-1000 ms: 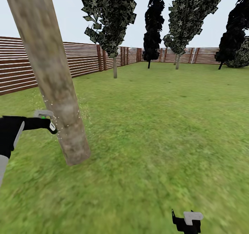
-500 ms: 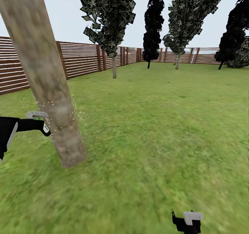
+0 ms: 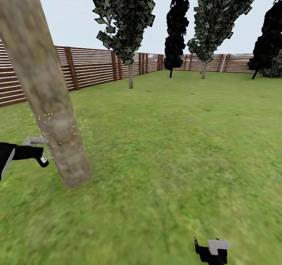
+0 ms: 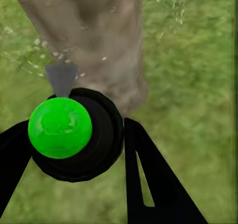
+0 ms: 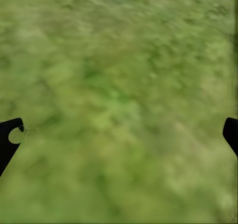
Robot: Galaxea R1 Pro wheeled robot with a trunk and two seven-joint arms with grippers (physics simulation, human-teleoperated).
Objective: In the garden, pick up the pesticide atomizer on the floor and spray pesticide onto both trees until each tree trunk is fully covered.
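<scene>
Left tool (image 4: 69, 149): it pinches the pesticide atomizer (image 4: 74, 134), a black round body with a green cap (image 4: 60, 127) and a grey nozzle (image 4: 61, 79); one black finger on each side of it.
Tree trunk (image 3: 47, 96): just ahead of the left tool, thick, grey-brown, leaning; the nozzle points at its lower part and small pale droplets (image 3: 49, 118) speckle the bark and the air beside it.
Right tool (image 5: 119, 134): spread wide, nothing between the fingers, only grass under it.
Lawn (image 3: 176, 139): green, it goes far ahead of both tools.
Second tree (image 3: 130, 33): well beyond the trunk, with thin pale stem and mottled dark green crown.
Fence (image 3: 94, 66): brown horizontal slats, behind the trees.
</scene>
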